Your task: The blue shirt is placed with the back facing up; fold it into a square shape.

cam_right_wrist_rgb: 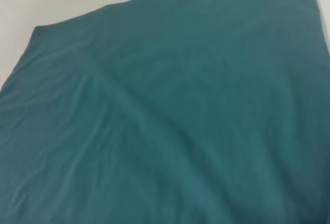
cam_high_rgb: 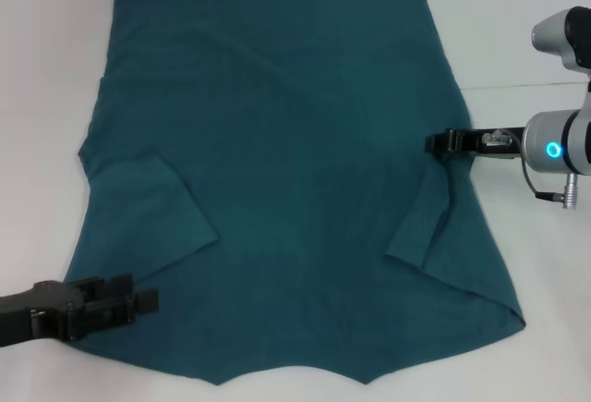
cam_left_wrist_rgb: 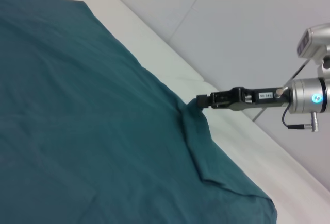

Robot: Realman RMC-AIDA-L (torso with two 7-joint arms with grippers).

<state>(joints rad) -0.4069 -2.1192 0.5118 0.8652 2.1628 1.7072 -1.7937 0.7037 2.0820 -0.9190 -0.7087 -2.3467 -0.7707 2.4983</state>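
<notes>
Teal blue shirt (cam_high_rgb: 286, 180) is lying flat across the white surface (cam_high_rgb: 517, 32). Right gripper (cam_high_rgb: 441, 142) is pinching its edge between clenched fingers; left gripper (cam_high_rgb: 138, 302), state unclear, is hovering above the shoulder. Soft, limp cloth—grasp edges.

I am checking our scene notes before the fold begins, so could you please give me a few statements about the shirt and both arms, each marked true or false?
1. The blue shirt lies spread on the white table. True.
2. Both sleeves are folded inward onto the body of the shirt. True.
3. White lettering shows on the upward side of the shirt. False: the visible side is plain.
4. The right gripper is at the shirt's right edge, near the folded sleeve. True.
5. The left gripper is at the far edge of the shirt. False: it is at the near left corner, over the shirt's edge.
6. The shirt is already folded into a square. False: only the sleeves are turned in.
</notes>
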